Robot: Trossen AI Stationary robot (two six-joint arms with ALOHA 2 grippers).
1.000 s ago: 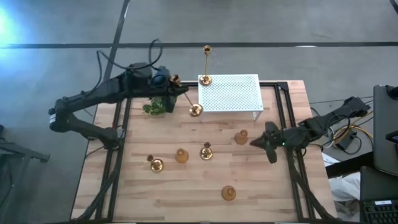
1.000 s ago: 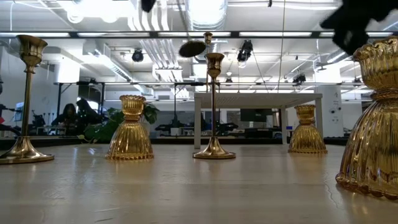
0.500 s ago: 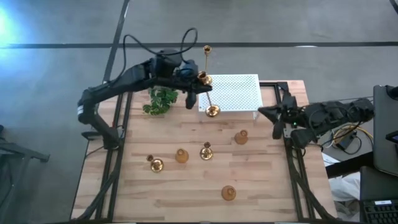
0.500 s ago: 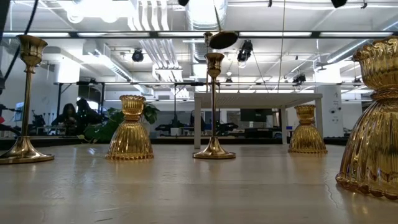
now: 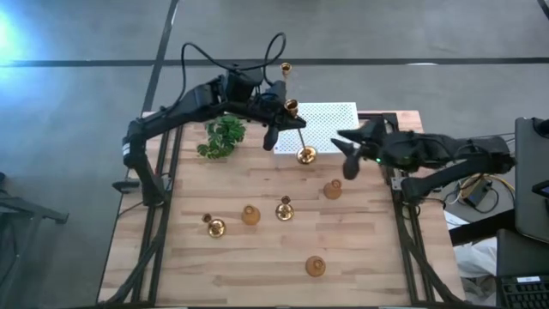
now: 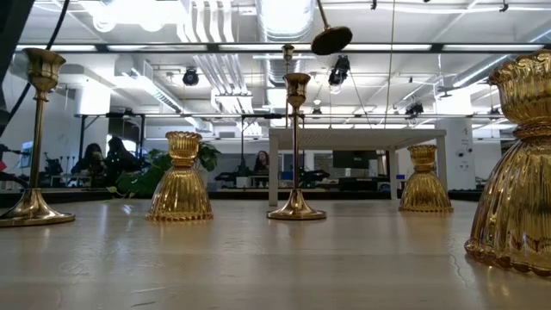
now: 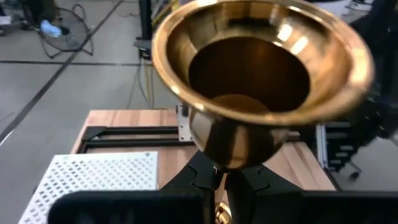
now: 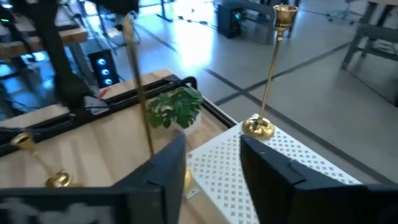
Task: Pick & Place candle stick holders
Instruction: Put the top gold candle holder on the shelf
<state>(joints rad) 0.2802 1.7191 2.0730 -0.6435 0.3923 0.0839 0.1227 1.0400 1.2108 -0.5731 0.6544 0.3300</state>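
Observation:
My left gripper [image 5: 276,118] is shut on a tall gold candle stick holder [image 5: 298,130], whose cup [image 7: 261,68] fills the left wrist view. Its round base [image 6: 331,40] hangs high above the table. My right gripper [image 5: 346,153] is open close to that base, level with the stem [image 8: 140,93]. Another tall holder [image 8: 267,74] stands by its base on the white perforated box [image 5: 330,129]. Several more holders stand on the table: squat ones [image 5: 333,190], [image 5: 250,215], [image 5: 315,266] and stemmed ones [image 5: 285,209], [image 5: 214,227]. My left gripper pinches the holder's thin stem just under the cup [image 7: 219,169] between its two fingers [image 7: 199,180]. The fingers come roughly level from the table's left and lie across the stem. The holder hangs cup up, slightly tilted, with its base [image 5: 306,155] clear of table and box.
A green leafy plant [image 5: 225,137] stands at the table's far left, beside the white box. In the low view, a large squat holder [image 6: 516,172] stands near the camera at the right. People sit in the room beyond the table.
My left gripper has carried the tall holder up and toward the table's right, in front of the white box; its base has swung along. My right gripper has risen from the table, gone toward the far edge and the held holder, and opened.

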